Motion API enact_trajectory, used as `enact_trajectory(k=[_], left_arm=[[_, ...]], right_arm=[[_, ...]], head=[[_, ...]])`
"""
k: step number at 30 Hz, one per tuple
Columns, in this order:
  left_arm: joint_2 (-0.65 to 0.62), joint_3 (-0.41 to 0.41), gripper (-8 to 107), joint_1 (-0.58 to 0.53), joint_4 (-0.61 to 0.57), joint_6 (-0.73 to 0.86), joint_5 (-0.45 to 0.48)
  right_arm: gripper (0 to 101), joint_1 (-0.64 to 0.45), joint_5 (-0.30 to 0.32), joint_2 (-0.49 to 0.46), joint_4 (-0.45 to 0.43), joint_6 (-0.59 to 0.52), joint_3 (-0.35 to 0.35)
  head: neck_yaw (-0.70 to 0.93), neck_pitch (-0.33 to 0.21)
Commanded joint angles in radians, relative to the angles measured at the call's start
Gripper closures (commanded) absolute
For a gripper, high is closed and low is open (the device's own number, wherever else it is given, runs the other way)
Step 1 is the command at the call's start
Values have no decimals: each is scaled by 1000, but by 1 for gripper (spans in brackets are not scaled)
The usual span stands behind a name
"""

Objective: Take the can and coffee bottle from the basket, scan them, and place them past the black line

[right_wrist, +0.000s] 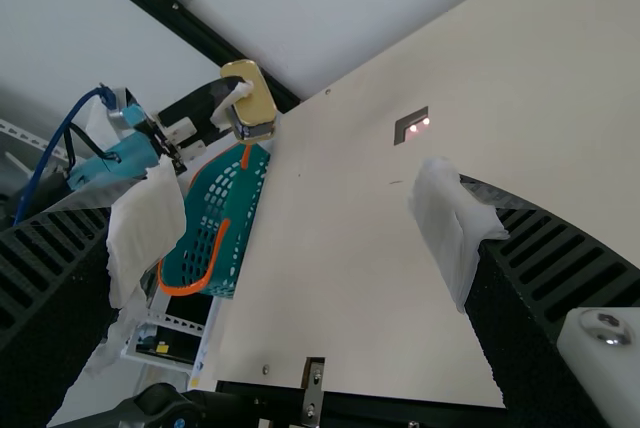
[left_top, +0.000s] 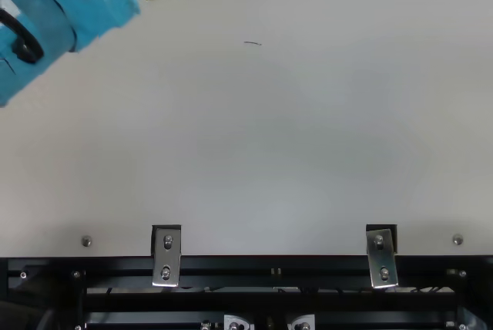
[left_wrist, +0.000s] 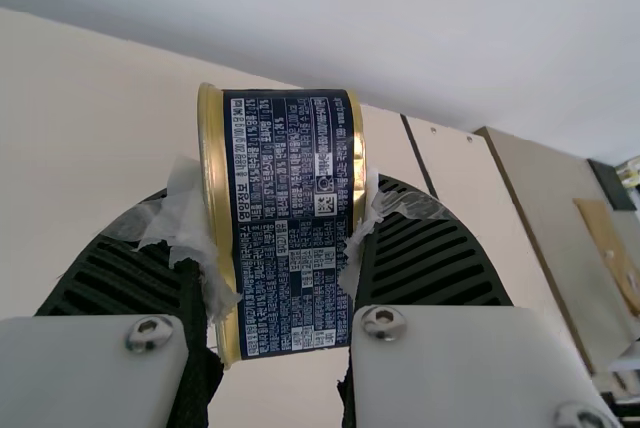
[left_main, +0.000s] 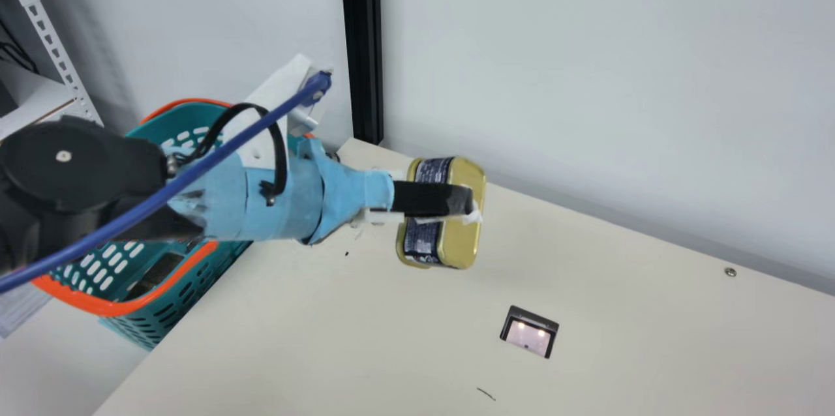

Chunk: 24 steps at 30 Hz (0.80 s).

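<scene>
- Left gripper point(left_main: 458, 199): clamping the can point(left_main: 464, 241) between its two fingers, holding it up in the air on its side.
- Can: showing gold ends and a dark printed band in the left wrist view; hanging to the left of the scanner window point(left_main: 527, 338) in the main view, well apart from it.
- Right gripper point(right_wrist: 300, 233): holding its fingers wide apart, standing open in its own wrist view.
- Basket point(left_main: 98, 302): teal, orange-rimmed, sitting beside the surface point(left_main: 293, 338), partly under the left arm. Something dark is showing at it; cannot tell what.
- Scanner window: glowing with two small lights.
- Dark line point(left_wrist: 419, 156): crossing the surface beyond the can in the left wrist view.
</scene>
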Motion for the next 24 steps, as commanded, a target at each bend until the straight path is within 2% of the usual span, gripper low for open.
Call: enact_trajectory(k=[1, 8, 15, 16, 20, 24], left_arm=[[-10, 26, 89, -49, 8, 29, -68], [-45, 139, 89, -223, 41, 117, -295], [-45, 239, 89, -394, 85, 113, -515], [-48, 220, 89, -345, 75, 124, -428], [-46, 239, 89, -393, 81, 118, -509], [-46, 239, 89, -393, 81, 118, -519]], right_arm=[[0, 0, 0, 0, 0, 0, 0], [0, 0, 0, 0, 0, 0, 0], [0, 0, 0, 0, 0, 0, 0], [0, 0, 0, 0, 0, 0, 0], [0, 0, 0, 0, 0, 0, 0], [0, 0, 0, 0, 0, 0, 0]], head=[[10, -37], [10, -37], [-16, -28], [-32, -23], [-131, 4], [-252, 29]])
